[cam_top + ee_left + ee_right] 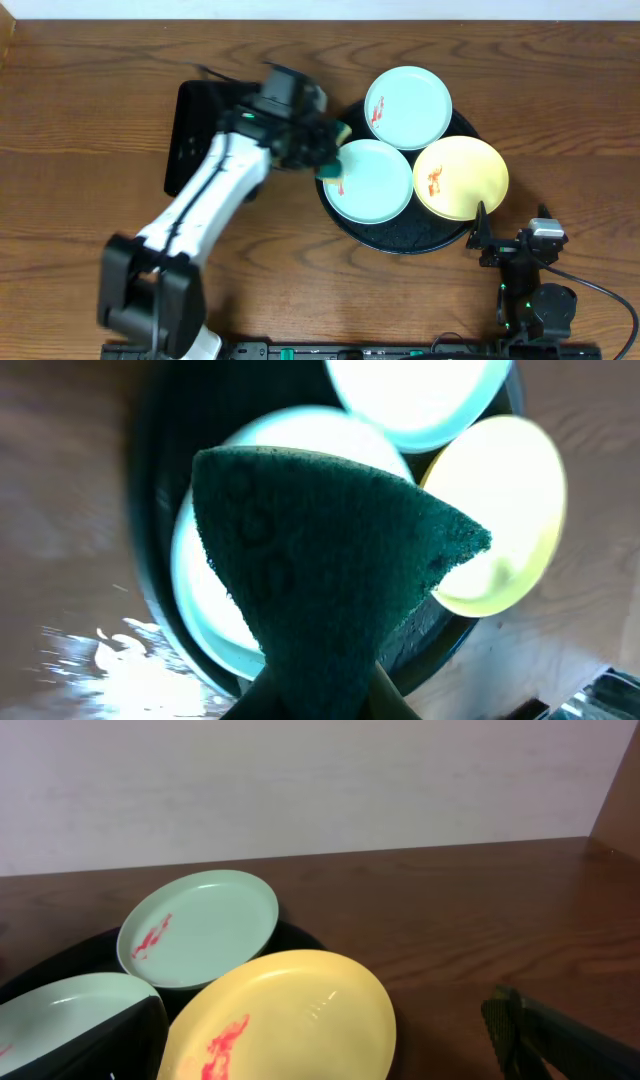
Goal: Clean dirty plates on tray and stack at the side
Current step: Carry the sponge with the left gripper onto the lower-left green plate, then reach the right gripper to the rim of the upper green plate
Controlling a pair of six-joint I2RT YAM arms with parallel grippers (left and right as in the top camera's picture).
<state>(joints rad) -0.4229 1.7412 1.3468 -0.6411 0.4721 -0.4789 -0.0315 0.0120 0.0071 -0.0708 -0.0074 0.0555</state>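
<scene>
Three plates lie on the round black tray [400, 238]: a mint one [408, 105] at the back, a mint one [372, 182] at front left and a yellow one [462, 178] at right, each with a red smear. My left gripper [322, 150] hovers over the front mint plate's left edge, shut on a dark green sponge [330, 168]. In the left wrist view the sponge [330, 570] covers most of that plate [200, 595]. My right gripper [510, 232] stands open at the tray's front right, with the yellow plate [290, 1015] in front of it.
A smaller rectangular black tray [190, 135] lies on the wooden table left of the round tray, partly under the left arm. The right arm's base [535, 300] sits at the table's front right edge. A pale wall [300, 780] rises behind the table.
</scene>
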